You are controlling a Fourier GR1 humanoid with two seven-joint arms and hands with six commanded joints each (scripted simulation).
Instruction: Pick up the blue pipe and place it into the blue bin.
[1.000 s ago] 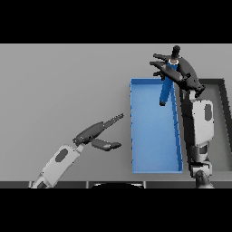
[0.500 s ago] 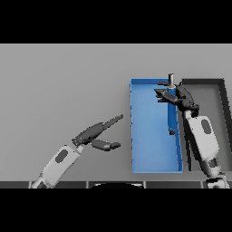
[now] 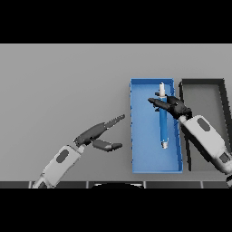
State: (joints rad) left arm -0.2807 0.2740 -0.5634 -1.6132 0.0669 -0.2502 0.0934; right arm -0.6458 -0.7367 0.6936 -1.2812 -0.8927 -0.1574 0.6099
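The blue pipe [image 3: 162,126], white at both ends, is held lengthwise over the blue bin [image 3: 141,136], near its right wall. My right hand [image 3: 172,105] holds the pipe's upper half, with its fingers spread and pointing left across it; the pipe is between them and the thumb. My left hand [image 3: 96,132] rests open above the table, left of the bin, with its fingers straight and the thumb apart.
A dark grey bin [image 3: 205,90] stands directly right of the blue bin, and my right forearm crosses its near part. Bare grey table [image 3: 63,81] stretches to the left and far side.
The pipe went from upright in my right hand above the bin's far end to being held lengthwise over the bin. My right hand came down and nearer and still holds the pipe. The left hand stayed put.
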